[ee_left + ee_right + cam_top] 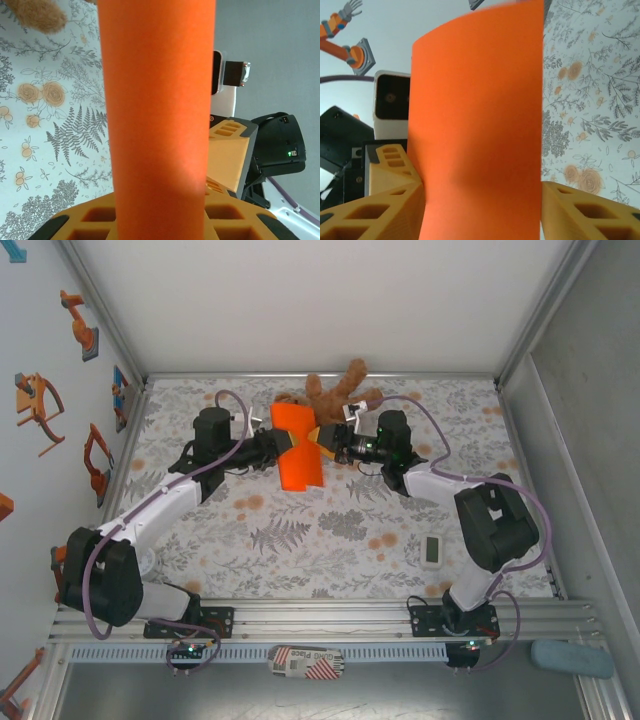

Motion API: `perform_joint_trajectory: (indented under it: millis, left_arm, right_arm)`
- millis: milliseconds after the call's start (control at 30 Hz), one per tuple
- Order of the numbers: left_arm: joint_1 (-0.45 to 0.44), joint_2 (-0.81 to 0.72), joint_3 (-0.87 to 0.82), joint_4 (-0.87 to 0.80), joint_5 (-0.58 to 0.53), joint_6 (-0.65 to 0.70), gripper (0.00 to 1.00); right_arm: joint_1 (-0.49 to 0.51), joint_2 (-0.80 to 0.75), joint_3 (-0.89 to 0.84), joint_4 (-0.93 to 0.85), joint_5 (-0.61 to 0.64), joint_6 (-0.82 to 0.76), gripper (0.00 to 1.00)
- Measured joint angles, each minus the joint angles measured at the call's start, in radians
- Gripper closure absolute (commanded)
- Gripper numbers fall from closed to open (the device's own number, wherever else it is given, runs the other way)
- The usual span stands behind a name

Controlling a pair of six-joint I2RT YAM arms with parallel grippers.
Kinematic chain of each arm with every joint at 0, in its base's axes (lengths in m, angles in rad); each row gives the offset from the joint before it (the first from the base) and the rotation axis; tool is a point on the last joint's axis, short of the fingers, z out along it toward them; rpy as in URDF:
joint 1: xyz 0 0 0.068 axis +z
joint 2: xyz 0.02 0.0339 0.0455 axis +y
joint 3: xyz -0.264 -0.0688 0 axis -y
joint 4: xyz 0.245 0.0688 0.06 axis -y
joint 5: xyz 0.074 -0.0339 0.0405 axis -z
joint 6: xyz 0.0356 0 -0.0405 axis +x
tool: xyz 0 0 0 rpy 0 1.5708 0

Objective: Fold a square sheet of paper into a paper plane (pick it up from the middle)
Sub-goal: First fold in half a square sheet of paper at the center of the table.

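The square sheet of paper (300, 472), bright orange, is held above the table between the two arms, about equally wide all along, its middle partly hidden by the grippers. My left gripper (283, 445) comes at the middle from the left and my right gripper (322, 447) from the right; the left is part shut on it, the right still closing. In the left wrist view the paper (157, 110) rises as a broad strip over my orange fingers (80, 222), hiding their seam. In the right wrist view the paper (480, 125) likewise covers the gap between the fingers (590, 210).
A brown teddy bear (330, 390) lies just behind the paper by the back wall. A small white gadget (432, 550) rests on the floral cloth (300, 540) at the front right. Walls close the left, back and right sides.
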Motion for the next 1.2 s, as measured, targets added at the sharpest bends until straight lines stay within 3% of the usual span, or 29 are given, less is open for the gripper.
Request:
perform_joint_trajectory:
  millis: [400, 467, 533, 633, 800, 867, 967, 1200]
  left_arm:
    - [0.015, 0.0, 0.0, -0.074, -0.001, 0.037, 0.73]
    - [0.018, 0.0, 0.0, -0.08, 0.0, 0.041, 0.72]
    - [0.018, 0.0, -0.001, -0.085, -0.001, 0.044, 0.71]
    - [0.018, 0.0, -0.002, -0.09, -0.002, 0.049, 0.62]
    - [0.023, 0.0, -0.003, -0.138, -0.048, 0.079, 0.19]
    - [0.026, -0.003, -0.003, -0.188, -0.101, 0.098, 0.09]
    - [0.032, -0.024, -0.015, -0.267, -0.204, 0.131, 0.01]
    - [0.05, -0.167, -0.092, -0.349, -0.369, 0.171, 0.04]
  right_arm:
    - [-0.003, -0.017, 0.0, -0.011, -0.013, -0.024, 0.68]
    - [-0.005, -0.021, 0.0, -0.028, -0.013, -0.034, 0.77]
    - [-0.005, -0.03, 0.0, -0.061, -0.009, -0.056, 0.97]
    - [-0.005, -0.052, 0.0, -0.139, 0.002, -0.104, 1.0]
    - [-0.005, -0.116, 0.01, -0.335, 0.051, -0.211, 1.0]
    - [-0.006, -0.146, 0.032, -0.44, 0.087, -0.265, 1.0]
    - [-0.02, -0.203, 0.077, -0.612, 0.154, -0.355, 1.0]
    - [-0.054, -0.333, 0.188, -0.952, 0.306, -0.515, 1.0]
